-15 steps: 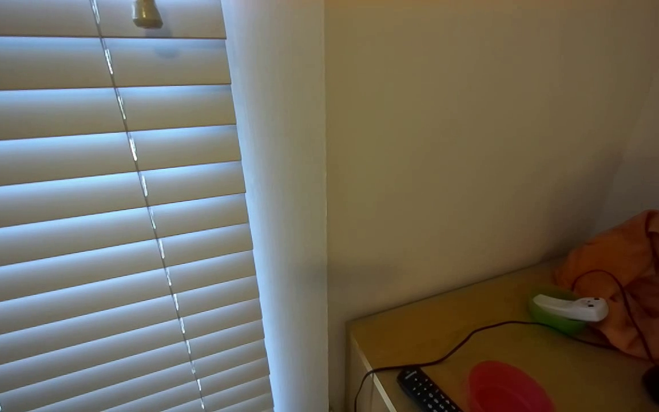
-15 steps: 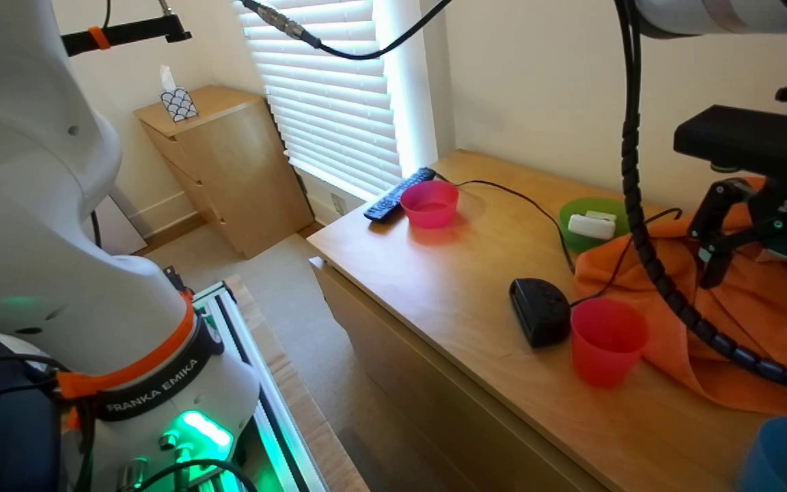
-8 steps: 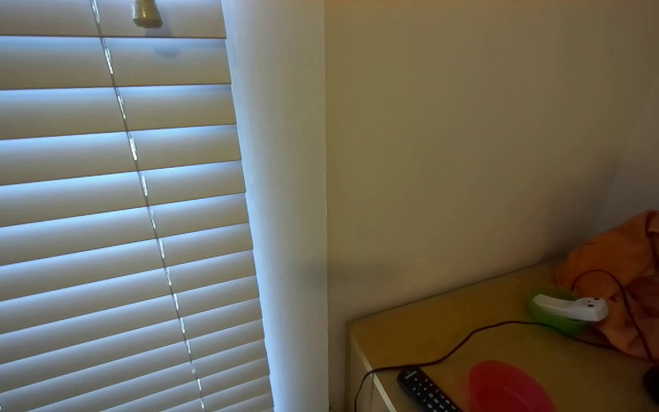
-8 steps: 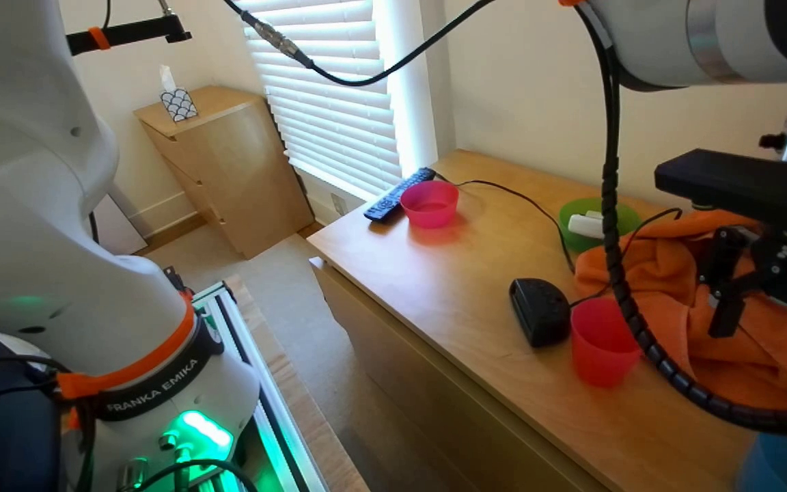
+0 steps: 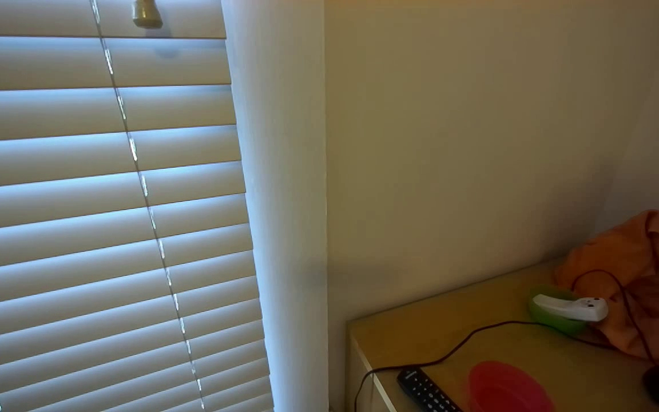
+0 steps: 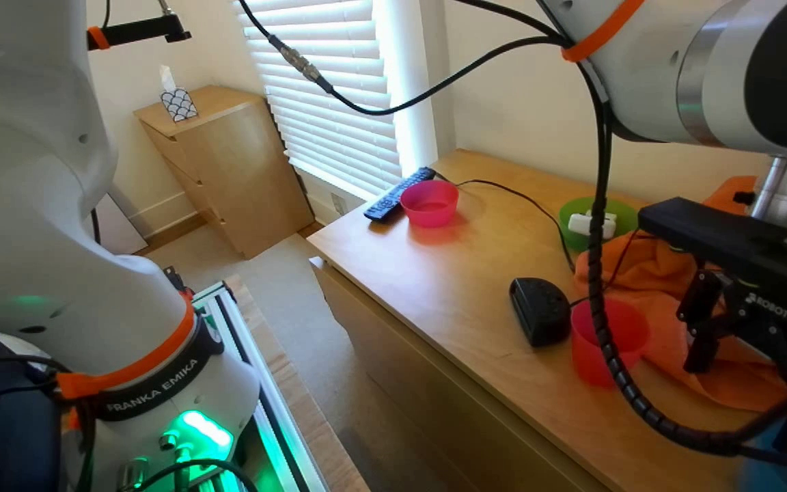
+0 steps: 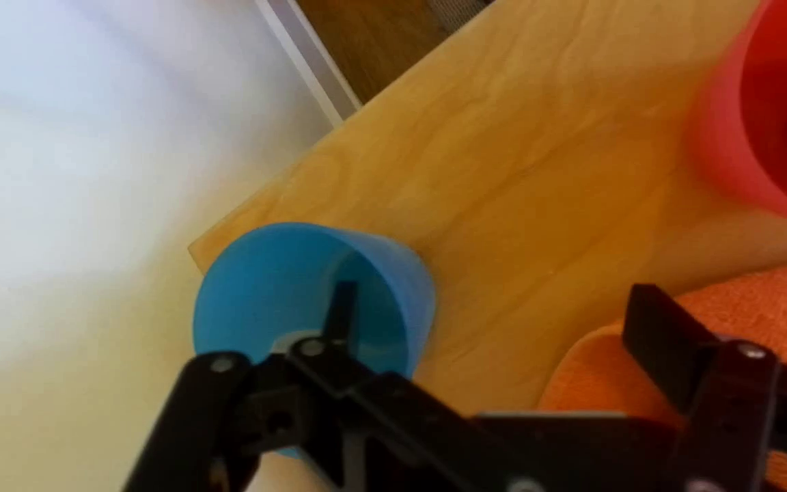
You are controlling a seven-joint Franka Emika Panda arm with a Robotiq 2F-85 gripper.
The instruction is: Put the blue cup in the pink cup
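Since the blue cup (image 7: 270, 287) stands unheld nr. the corner of the dresser top (image 7: 503, 225), mouth up, the step in hand is, I judge, the grasp.

Item 1: my gripper (image 7: 492, 304). Jaws spread wide, pinching nothing. One finger (image 7: 343, 311) shows across the blue cup's mouth in the wrist view (inside or above, can't tell); the opp. finger (image 7: 660, 328) shows beyond the cup's wall, by the orange cloth (image 7: 776, 307).

Item 2: method. Get the wall on the cloth side mid-gap, 1 finger in, 1 out; go straight down, then squeeze gently, as the plastic is prob. thin & light. No shoving toward the dresser edge: fall risk. Lift plumb, above the next rim, before going sideways.

Item 3: taller pink cup (image 7: 776, 123). Prob. the target; upright, well apart from the blue cup, nr. the cloth. Black box (image 6: 540, 313) right beside it; contact, can't tell.

Item 4: obstruction. My cable hose (image 6: 596, 266) hangs across the taller pink cup in an exterior view; true clearance unknown, poss. snag.

Item 5: misc. Shallow pink cup (image 6: 429, 205) beside the remote (image 6: 400, 195), in both exterior views, poss. mix-up; green bowl (image 6: 627, 220) w/ white item (image 6: 583, 224); thin dark cord (image 5: 511, 322).
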